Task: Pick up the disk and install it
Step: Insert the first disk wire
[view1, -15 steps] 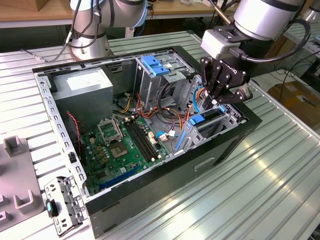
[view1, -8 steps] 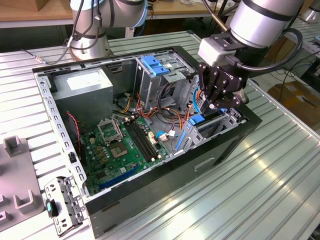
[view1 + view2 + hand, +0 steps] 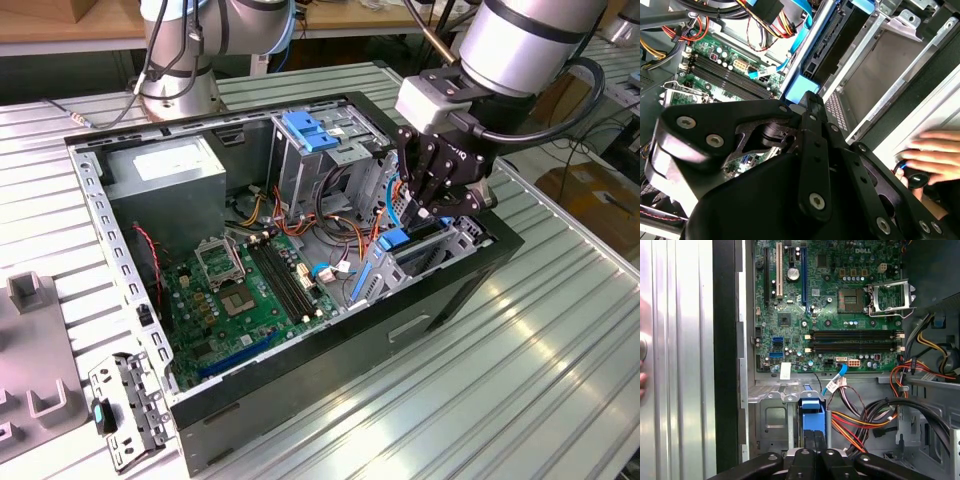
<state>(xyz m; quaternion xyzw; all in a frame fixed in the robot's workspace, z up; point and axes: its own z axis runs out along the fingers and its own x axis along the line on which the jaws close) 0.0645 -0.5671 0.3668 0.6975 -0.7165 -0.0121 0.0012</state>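
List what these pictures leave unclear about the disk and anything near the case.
1. The disk: in the first wrist view the gripper covers all but one blue end.
2. How deep the disk sits in its bay: in the exterior view the gripper and the bay's wall block it.
3. The hand: in the second wrist view the picture's edge cuts it off, and what it touches is unclear.

Computer case [image 3: 300, 370] lying open on the worktop [image 3: 520, 380], motherboard [image 3: 245, 290] on its floor. Power supply [image 3: 165, 175] in the far corner at the exterior view's left, drive cage [image 3: 305, 165] just beside it. At the right end the disk [image 3: 400, 242] stands in its bay, the tool [image 3: 422, 212] directly above, touching it. A bracket [image 3: 130, 410] lies outside the case's near left corner.
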